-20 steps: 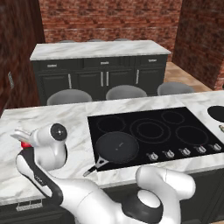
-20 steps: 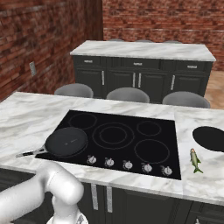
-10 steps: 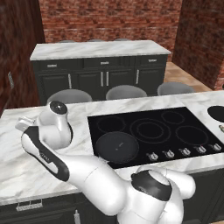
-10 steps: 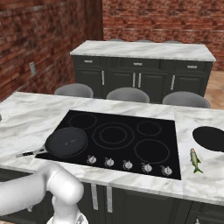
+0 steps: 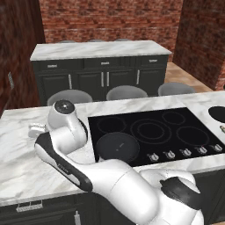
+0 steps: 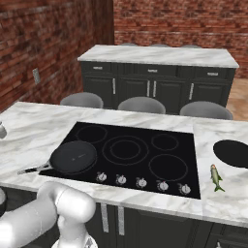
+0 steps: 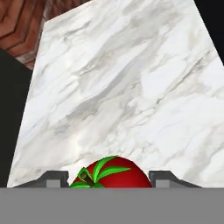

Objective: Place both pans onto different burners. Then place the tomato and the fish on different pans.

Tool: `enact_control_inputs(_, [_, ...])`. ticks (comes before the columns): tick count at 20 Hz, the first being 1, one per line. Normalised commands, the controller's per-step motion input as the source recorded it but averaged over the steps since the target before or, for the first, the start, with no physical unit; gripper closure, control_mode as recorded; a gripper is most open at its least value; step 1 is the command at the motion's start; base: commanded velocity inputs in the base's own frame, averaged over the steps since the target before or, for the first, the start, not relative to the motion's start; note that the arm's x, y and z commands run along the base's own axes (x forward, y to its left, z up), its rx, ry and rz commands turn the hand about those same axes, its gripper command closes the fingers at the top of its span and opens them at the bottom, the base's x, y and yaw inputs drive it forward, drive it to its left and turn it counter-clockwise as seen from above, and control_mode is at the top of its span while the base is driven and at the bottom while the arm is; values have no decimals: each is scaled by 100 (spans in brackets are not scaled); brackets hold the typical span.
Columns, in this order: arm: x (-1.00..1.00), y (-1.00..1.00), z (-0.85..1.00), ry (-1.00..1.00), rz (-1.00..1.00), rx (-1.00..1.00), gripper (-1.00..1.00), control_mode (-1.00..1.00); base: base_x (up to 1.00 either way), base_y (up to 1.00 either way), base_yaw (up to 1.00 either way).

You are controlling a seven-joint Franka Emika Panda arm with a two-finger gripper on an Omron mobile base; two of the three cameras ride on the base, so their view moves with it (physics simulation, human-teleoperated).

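Marble island, black cooktop (image 6: 140, 145) mid-frame. One pan (image 6: 73, 156) on lower-left burner; second pan (image 6: 233, 153) off-hob at right edge, fish (image 6: 215, 176) beside it. Tomato (image 7: 111, 173) between fingertips (image 7: 54, 179) at bottom of hand view, gripper (image 7: 109, 181) apparently part-open; grip unclear. Roughly quarter done.

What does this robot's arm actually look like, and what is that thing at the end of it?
The arm is a chain of fat, rounded, glossy white segments with dark bands and caps at the joints. No loose cables show. The tool ends in two small, blocky dark grey finger tips.

2 base views flanking the arm, sharing the cooktop (image 5: 158, 132), hand view close over marble counter (image 7: 131, 87)
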Motion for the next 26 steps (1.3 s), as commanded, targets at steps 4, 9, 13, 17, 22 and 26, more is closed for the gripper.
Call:
enact_control_inputs(4, [-18, -85, 0, -13, 0, -2, 100, -100, 0, 0, 0])
enact_control_inputs(9, [0, -81, 0, -6, 0, 0, 100, -100, 0, 0, 0])
enact_control_inputs(13, [3, -65, 0, 0, 0, 0, 100, -100, 0, 0, 0])
enact_control_inputs(17, [0, -66, 0, 0, 0, 0, 100, -100, 0, 0, 0])
enact_control_inputs(22, [0, -60, 0, 0, -1, 0, 100, -100, 0, 0, 0])
enact_control_inputs(26, [0, -53, 0, 0, -2, 0, 100, -100, 0, 0, 0])
